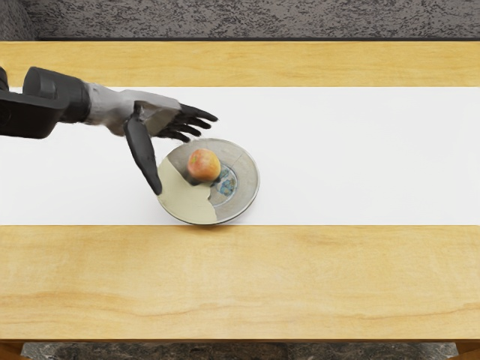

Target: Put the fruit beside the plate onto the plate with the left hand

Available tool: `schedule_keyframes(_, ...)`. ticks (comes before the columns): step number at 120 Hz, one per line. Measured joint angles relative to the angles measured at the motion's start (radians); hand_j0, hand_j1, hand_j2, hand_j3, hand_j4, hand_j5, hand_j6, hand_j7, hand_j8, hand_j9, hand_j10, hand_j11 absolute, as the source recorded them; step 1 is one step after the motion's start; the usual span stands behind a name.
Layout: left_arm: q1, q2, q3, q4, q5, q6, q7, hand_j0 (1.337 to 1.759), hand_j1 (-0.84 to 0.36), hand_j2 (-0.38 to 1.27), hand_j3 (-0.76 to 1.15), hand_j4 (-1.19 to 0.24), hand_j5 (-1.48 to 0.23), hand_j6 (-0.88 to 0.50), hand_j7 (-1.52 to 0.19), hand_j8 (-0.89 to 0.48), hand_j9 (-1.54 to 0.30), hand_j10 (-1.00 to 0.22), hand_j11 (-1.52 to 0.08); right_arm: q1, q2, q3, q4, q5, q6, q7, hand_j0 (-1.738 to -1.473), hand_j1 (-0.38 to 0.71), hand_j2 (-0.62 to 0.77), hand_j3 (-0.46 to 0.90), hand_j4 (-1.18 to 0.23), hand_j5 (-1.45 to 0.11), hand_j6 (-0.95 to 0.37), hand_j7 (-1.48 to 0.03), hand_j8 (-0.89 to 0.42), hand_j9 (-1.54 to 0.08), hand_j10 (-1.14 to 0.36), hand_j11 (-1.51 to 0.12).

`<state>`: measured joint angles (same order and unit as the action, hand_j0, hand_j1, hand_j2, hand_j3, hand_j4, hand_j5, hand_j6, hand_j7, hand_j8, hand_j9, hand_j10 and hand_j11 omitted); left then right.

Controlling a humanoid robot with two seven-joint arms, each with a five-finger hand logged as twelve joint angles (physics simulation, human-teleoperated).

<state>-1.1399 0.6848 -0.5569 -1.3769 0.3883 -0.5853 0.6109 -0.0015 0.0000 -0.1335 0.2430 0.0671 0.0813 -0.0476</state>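
Observation:
A round orange-red fruit (203,165) rests on the plate (244,193), in its upper left part. The plate is shallow, grey-rimmed, with a cream patch and a blue mark at its centre. My left hand (166,129) hovers just above and to the left of the plate, its arm coming in from the left edge. Its fingers are spread and hold nothing; the thumb (144,156) hangs down beside the plate's left rim, close to the fruit but apart from it. The right arm does not show.
The plate stands on a white runner (360,157) that crosses a wooden table (240,277). A dark stone wall runs behind the table's far edge.

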Motion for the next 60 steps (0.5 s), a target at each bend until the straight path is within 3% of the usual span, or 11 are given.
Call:
schedule_keyframes(11, 0.027, 0.058, -0.026, 0.004, -0.132, -0.015, 0.000, 1.658, 0.34, 0.00, 0.00, -0.01, -0.01, 0.00, -0.01, 0.00, -0.01, -0.01, -0.01, 0.000, 0.000, 0.000, 0.000, 0.000, 0.000, 0.000, -1.658, -0.33, 0.00, 0.00, -0.01, -0.02, -0.01, -0.02, -0.01, -0.02, -0.01, -0.02)
schedule_keyframes(19, 0.105, 0.062, -0.070, 0.011, -0.194, -0.020, 0.000, 1.658, 0.34, 0.00, 0.00, -0.01, -0.01, 0.00, -0.01, 0.00, -0.01, -0.01, -0.01, 0.000, 0.000, 0.000, 0.000, 0.000, 0.000, 0.000, -1.658, -0.33, 0.00, 0.00, -0.01, -0.02, -0.01, -0.02, -0.01, -0.02, -0.01, -0.02)
schedule_keyframes(33, 0.130, 0.111, -0.112, 0.029, -0.291, -0.024, 0.000, 1.658, 0.35, 0.00, 0.00, -0.01, -0.01, 0.00, -0.01, 0.00, -0.01, 0.00, -0.01, 0.000, 0.000, 0.000, 0.000, 0.000, 0.000, 0.000, -1.658, -0.33, 0.00, 0.00, -0.01, -0.02, -0.01, -0.02, -0.01, -0.02, -0.01, -0.02)
schedule_keyframes(60, 0.225, 0.119, -0.146, 0.132, -0.411, -0.026, 0.000, 1.658, 0.35, 0.00, 0.00, 0.00, 0.00, 0.00, 0.00, 0.00, 0.00, 0.00, 0.00, 0.000, 0.000, 0.000, 0.000, 0.000, 0.000, 0.000, -1.658, -0.33, 0.00, 0.00, -0.01, -0.02, -0.01, -0.02, -0.01, -0.02, -0.01, -0.02)
